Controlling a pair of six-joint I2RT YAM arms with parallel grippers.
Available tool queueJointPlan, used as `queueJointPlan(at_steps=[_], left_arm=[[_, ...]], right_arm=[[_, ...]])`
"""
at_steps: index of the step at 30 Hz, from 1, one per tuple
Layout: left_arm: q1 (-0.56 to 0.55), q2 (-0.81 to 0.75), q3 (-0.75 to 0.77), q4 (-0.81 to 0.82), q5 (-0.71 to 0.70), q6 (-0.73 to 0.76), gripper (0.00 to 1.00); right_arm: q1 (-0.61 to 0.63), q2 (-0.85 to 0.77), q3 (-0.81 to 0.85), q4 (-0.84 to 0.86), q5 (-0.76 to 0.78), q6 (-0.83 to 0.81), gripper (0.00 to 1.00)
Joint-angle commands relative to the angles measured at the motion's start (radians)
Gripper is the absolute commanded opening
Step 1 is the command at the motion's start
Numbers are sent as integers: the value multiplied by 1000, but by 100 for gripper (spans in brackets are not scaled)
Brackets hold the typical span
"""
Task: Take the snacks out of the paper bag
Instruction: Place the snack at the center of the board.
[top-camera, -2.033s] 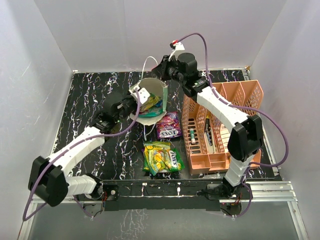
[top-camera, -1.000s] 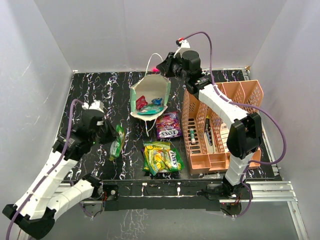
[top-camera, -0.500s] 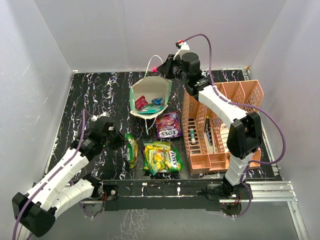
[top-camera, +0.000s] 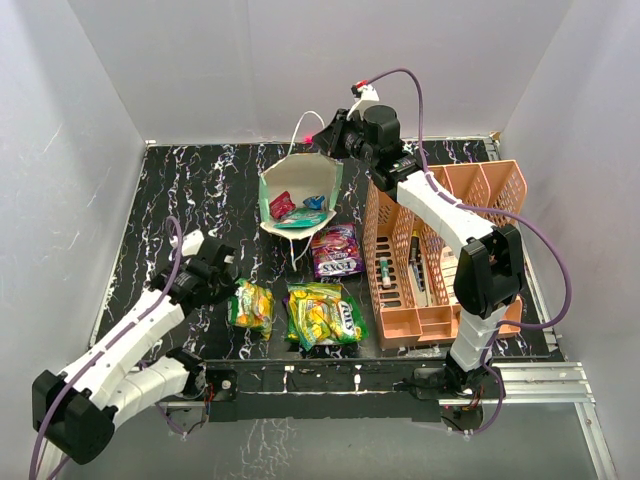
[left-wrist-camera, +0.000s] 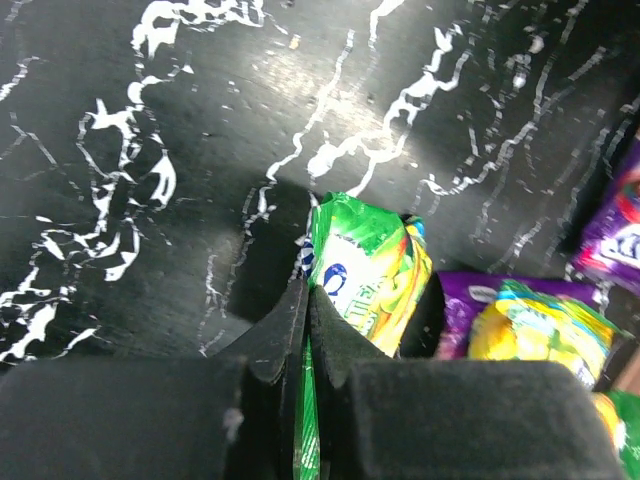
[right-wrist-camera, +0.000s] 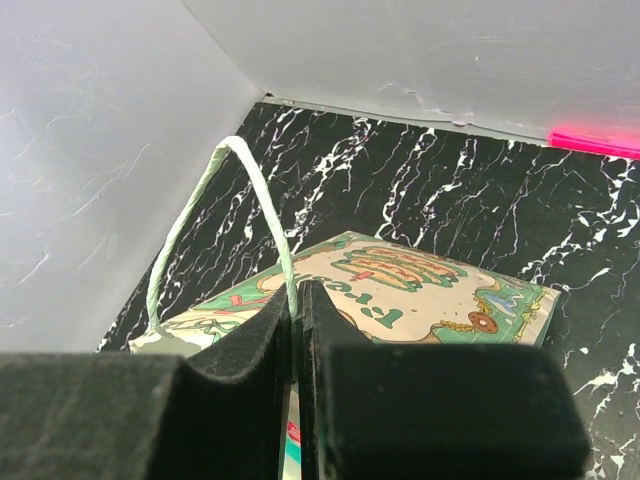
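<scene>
Pinching the edge of a green-yellow packet (top-camera: 252, 305), the left fingers (left-wrist-camera: 275, 340) are closed on it low over the near-left tabletop (top-camera: 190, 200). The packet sits just left of a larger yellow-green packet (top-camera: 325, 315). Likely reason: this is the drop-off spot, and the snack is being laid beside those already out. A purple packet (top-camera: 337, 251) lies just beyond them, near the bag's mouth.

Centre, far: the paper bag (top-camera: 298, 178) is tipped with its mouth facing the near side. Inside it are a red packet (top-camera: 282, 206), a blue packet (top-camera: 316, 202) and a teal-green packet (top-camera: 300, 218). The right fingers (right-wrist-camera: 255, 345) are clamped on the white cord handle (right-wrist-camera: 262, 200). This grip probably keeps the bag tilted and open for the other arm. Three snacks to go, by my count.

Right: a peach organiser (top-camera: 425, 322), not touched by either arm.

View differences: only the top camera shows the bag's contents and overall layout. The left wrist camera confirms the grip is on the packet's thin edge. The right wrist camera shows the cord caught between the fingers and the bag's printed outer face, but nothing of the inside.
</scene>
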Motion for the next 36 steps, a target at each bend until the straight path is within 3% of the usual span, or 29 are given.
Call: queueJointPlan(at_steps=[1,3,5,8,11,14,19,24,29,32,36], left_arm=[[12,32,-27,-46,-139,-20,0],[15,62,-39,-42,-161,-40,5],[18,85,-22,-72,-193,-70,22],[19,78,44,-121,-209,-73,55],[19,18,128,-112,-172,-16,69],[19,-60,201,6,-59,104,71],[19,-135,204,342,301,310,73],[18,-108,149,569,573,441,73],[18,-53,53,814,836,541,66],[-8,-54,-46,972,868,663,63],[-121,-38,-101,1002,641,984,56]], right_arm=[[-5,-54,-1,58,-13,7,7],[-2,-51,0,59,-21,13,7],[3,-50,-1,56,-30,14,7],[10,-49,-9,62,-66,19,7],[27,-47,-16,76,-133,12,7],[51,-56,-36,100,-231,-43,7],[129,-112,-133,121,-340,-157,7],[178,-162,-250,199,-280,-142,7],[168,-161,-240,191,-184,-93,7],[150,-159,-225,186,-148,-47,7],[139,-157,-206,184,-146,-33,7]])
